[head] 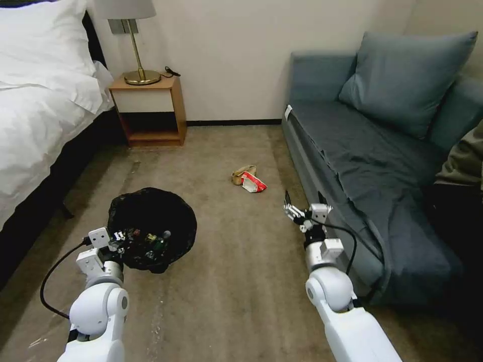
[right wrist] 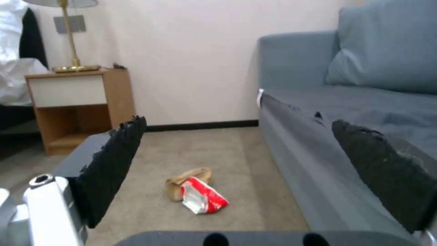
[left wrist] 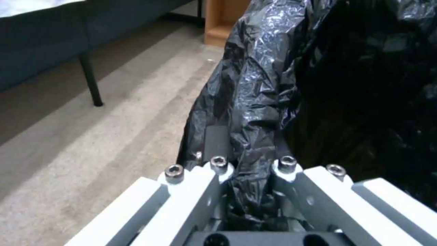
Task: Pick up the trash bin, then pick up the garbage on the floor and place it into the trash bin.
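Between the pads, right gripper point(right wrist: 237, 171): empty, spread wide, black padded faces well apart; it hangs low over the carpet beside the sofa front and faces the litter, a stance that suits reaching for it.
Left gripper point(left wrist: 248, 171): closed on the crinkled rim of the bag, plastic bunched between its white links; gripping the edge likely lets the bin travel with the arm, mouth up.
Trash bin point(head: 151, 229): small round bin lined with a crinkly black plastic bag, at the robot's left front, mouth open upward, small pieces visible inside; whether it touches the floor cannot be told.
Garbage, red-and-white packet point(right wrist: 202, 200): flat on the carpet ahead of the right gripper, near the sofa base.
Garbage, crumpled tan paper point(right wrist: 186, 179): touching the packet, on its far side.
Beige carpet floor point(head: 236, 281): bears the litter.
Grey-blue fabric sofa point(head: 362, 151): right of the litter.
Wooden bedside cabinet point(head: 148, 108): by the far wall, brass lamp on top.
White-sheeted bed point(head: 35, 100): left of the bin.
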